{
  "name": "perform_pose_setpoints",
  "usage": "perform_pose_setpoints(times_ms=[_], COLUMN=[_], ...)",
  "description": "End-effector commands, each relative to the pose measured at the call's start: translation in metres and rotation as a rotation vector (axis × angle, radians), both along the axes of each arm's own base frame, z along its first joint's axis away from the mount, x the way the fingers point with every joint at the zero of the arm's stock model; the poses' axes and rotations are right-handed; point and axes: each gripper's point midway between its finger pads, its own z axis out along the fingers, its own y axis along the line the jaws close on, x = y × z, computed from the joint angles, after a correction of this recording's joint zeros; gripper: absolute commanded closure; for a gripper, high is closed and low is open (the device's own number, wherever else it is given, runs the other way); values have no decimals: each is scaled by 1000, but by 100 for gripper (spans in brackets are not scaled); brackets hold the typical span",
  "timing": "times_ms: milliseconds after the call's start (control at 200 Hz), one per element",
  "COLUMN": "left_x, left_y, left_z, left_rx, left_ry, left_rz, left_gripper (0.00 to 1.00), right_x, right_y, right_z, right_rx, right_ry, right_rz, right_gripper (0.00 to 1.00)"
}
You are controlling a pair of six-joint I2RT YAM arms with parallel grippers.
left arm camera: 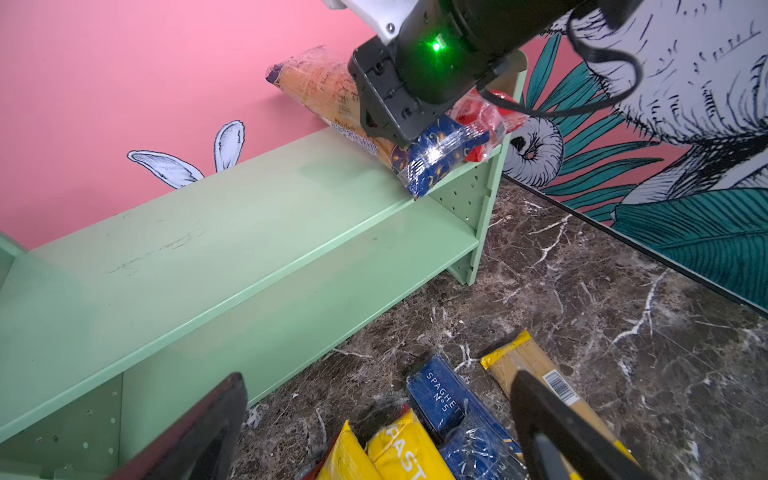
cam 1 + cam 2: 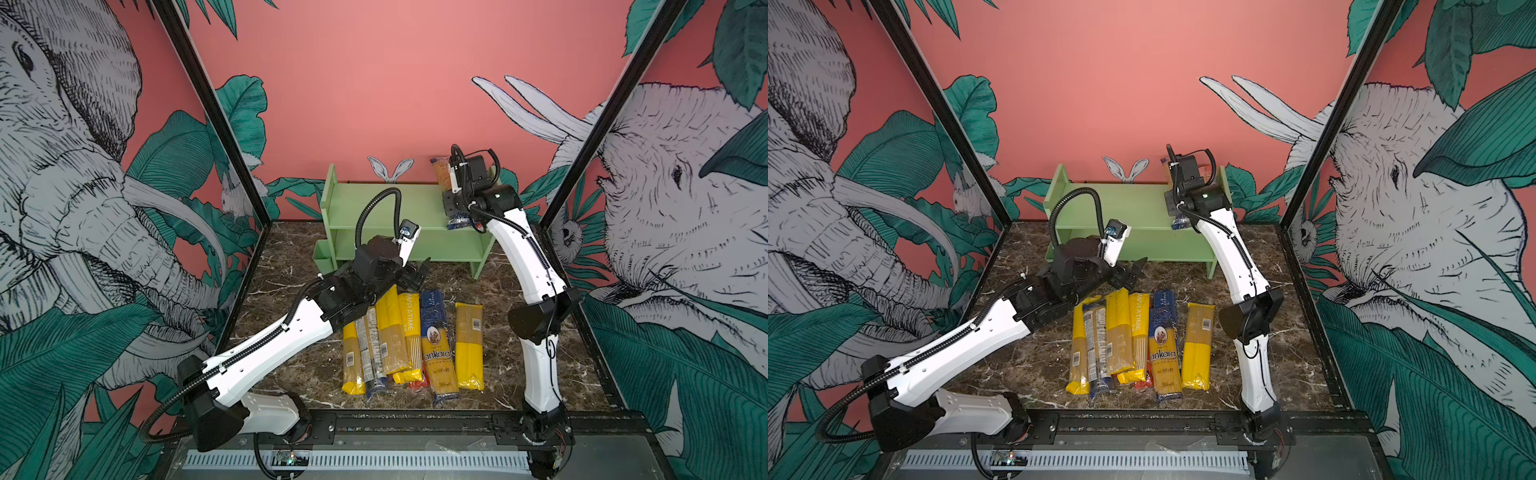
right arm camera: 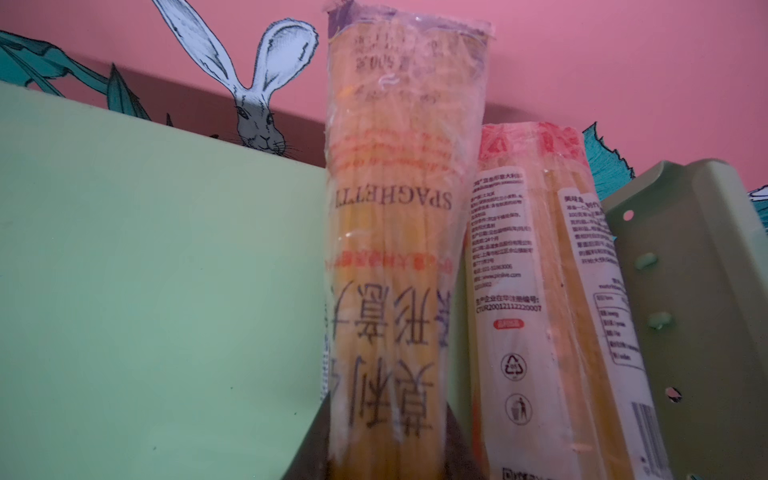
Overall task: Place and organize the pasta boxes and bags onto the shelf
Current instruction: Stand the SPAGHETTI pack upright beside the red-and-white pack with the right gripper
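Note:
The pale green shelf (image 2: 374, 203) (image 2: 1125, 208) stands at the back of the marble table. My right gripper (image 3: 386, 436) is shut on a clear spaghetti bag with dark blue ends (image 3: 395, 208) (image 2: 441, 174), held tilted over the right end of the top tier (image 1: 249, 224). Beside it a red-ended bag (image 3: 540, 291) (image 1: 482, 120) lies on that tier against the right side panel (image 3: 685, 291). My left gripper (image 2: 415, 276) (image 1: 378, 380) is open, hovering over the far ends of several pasta packs (image 2: 411, 336) (image 2: 1142, 336) lying side by side in front of the shelf.
The row holds a yellow pack (image 2: 469, 345) at the right, an "ankara" pack (image 2: 436, 353) and a blue "Spaghetti No 5" pack (image 1: 436, 399). A little green cup (image 2: 323, 255) hangs on the shelf's left side. The lower tier (image 1: 332, 291) holds nothing. Black frame posts flank the table.

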Motion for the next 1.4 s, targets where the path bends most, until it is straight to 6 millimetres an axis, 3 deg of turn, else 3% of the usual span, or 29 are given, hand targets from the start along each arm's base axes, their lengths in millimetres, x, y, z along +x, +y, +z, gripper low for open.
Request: perform_pose_setpoints(times_ms=[0,200,260,370,540,745,885,1080,1245,1395], left_x=[-1,-3,-2,-3,-3,-4,-5,-9,-16,-24], left_y=[4,8,9,11,14,19,23,29,43,60], left_z=[21,18,17,16,13,10,11,14,14,7], left_rx=[-49,-49,-47,-47,-44,-47,-50,-63,-77,-86], left_ry=[-44,-42,-41,-41,-38,-33,-34,-33,-30,-7], left_rz=[-2,5,8,11,17,27,34,43,70,99], left_gripper=[0,0,0,0,1,0,0,0,0,0], right_x=[17,21,21,22,21,17,10,-9,-35,-70], right_y=[-11,-14,-14,-13,-11,-10,-9,-6,4,16], right_z=[50,44,42,37,34,37,46,75,94,97], right_rx=[81,91,97,105,113,131,140,123,97,61], right_ry=[-182,-174,-168,-159,-148,-142,-152,-204,-228,-218], right_rz=[-64,-81,-87,-90,-85,-76,-66,-42,-10,25], right_gripper=[100,99,91,65,48,38,35,33,33,32])
